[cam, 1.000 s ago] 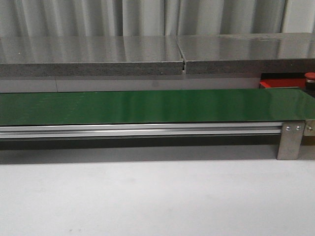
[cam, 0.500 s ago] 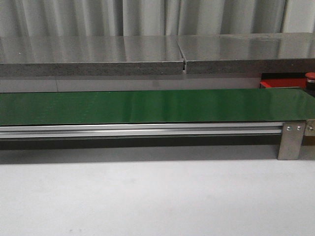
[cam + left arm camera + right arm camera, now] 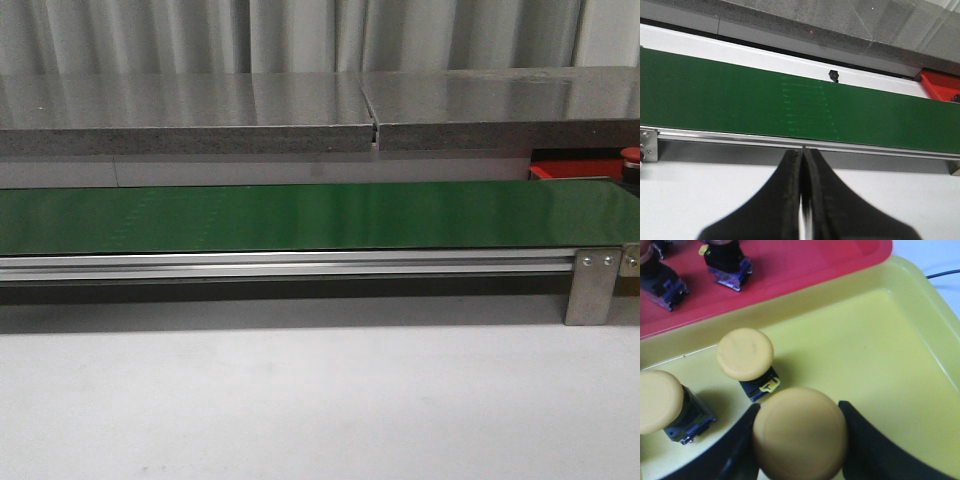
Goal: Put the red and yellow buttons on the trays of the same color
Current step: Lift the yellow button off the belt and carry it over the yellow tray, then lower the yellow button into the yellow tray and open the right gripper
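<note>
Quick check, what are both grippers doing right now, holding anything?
Left gripper: closed, empty, hanging before the green belt.
Right gripper: closed on a yellow button, over the yellow tray.

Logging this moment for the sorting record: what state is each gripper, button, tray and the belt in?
left gripper: shut, holding nothing, short of the belt.
right gripper: shut on a yellow button, above the yellow tray.
yellow tray: holds two other yellow buttons, upright.
red tray: holds dark-bodied buttons.
green belt: nothing on it.
</note>
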`<state>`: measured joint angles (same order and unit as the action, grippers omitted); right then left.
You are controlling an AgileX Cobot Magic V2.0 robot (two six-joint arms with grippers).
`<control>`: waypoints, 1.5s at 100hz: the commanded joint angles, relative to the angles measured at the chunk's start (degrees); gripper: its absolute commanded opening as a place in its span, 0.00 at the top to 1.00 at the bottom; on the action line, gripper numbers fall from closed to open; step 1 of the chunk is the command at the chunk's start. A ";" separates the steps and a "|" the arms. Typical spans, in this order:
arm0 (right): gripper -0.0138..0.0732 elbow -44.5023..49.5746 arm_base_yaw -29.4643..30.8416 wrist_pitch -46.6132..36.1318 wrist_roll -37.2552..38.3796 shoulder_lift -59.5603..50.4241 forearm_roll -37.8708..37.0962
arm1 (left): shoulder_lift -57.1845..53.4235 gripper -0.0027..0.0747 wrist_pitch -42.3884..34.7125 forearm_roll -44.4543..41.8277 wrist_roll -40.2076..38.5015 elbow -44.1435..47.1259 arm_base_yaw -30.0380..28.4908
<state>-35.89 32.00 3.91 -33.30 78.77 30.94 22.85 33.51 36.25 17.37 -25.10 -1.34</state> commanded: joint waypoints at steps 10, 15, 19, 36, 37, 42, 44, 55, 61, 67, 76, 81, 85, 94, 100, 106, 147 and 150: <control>0.78 -1.34 -1.05 -5.52 -0.13 2.39 0.61 | 0.33 0.99 -2.93 1.99 -0.23 -1.52 0.48; 0.78 -1.34 -1.05 -6.13 -0.13 3.35 0.61 | 0.33 0.99 -2.93 1.99 -0.23 -1.52 0.48; 0.78 -1.40 -1.05 -6.41 -0.13 4.00 0.61 | 0.33 0.99 -2.93 1.99 -0.23 -1.52 0.48; 0.78 -1.51 -1.05 -6.47 -0.13 6.65 0.73 | 0.33 0.99 -2.93 1.99 -0.23 -1.52 0.48; 0.78 -1.51 -1.05 -6.55 -0.13 6.73 0.73 | 0.33 0.99 -2.93 1.99 -0.23 -1.52 0.48; 0.78 -1.51 -1.05 -6.62 -0.09 7.06 0.73 | 0.33 0.99 -2.93 1.99 -0.23 -1.52 0.48; 0.78 -1.51 -1.05 -6.62 -0.09 7.13 0.73 | 0.33 0.99 -2.93 1.99 -0.23 -1.52 0.48; 0.78 -1.51 -1.05 -6.93 -0.09 7.12 0.73 | 0.33 0.99 -2.93 1.99 -0.23 -1.52 0.48; 0.77 -1.51 -1.05 -6.87 -0.09 7.12 0.73 | 0.33 0.99 -2.93 1.99 -0.23 -1.52 0.48; 0.73 -1.51 -1.05 -6.76 -0.09 7.12 0.73 | 0.33 0.99 -2.93 1.99 -0.23 -1.52 0.48; 0.61 -1.51 -1.05 -6.76 -0.09 7.12 0.73 | 0.33 0.99 -2.93 1.99 -0.23 -1.52 0.48; 0.52 -1.51 -1.05 -6.76 -0.09 7.01 0.73 | 0.33 0.99 -2.93 1.99 -0.23 -1.52 0.48; 0.43 -1.51 -1.05 -6.82 -0.09 6.88 0.73 | 0.33 0.99 -2.93 1.99 -0.23 -1.52 0.48; 0.27 -1.59 -1.05 -7.19 -0.09 6.67 0.81 | 0.33 0.99 -2.93 1.99 -0.23 -1.52 0.48; 0.19 -1.71 -1.05 -7.19 -0.09 6.44 1.30 | 0.33 0.99 -2.93 1.99 -0.23 -1.52 0.48; 0.15 -1.89 -1.05 -7.12 -0.09 5.92 1.45 | 0.33 0.99 -2.93 1.99 -0.23 -1.52 0.48; 0.15 -5.65 -1.72 -0.31 -0.09 -3.37 4.07 | 0.33 0.99 -2.93 1.99 -0.23 -1.52 0.48; 0.15 -6.23 -2.24 0.65 -0.09 -4.22 4.07 | 0.33 0.99 -2.93 1.99 -0.23 -1.52 0.48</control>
<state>-38.95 30.62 4.20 -33.30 78.66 33.98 22.85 33.51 36.25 17.37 -25.10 -1.34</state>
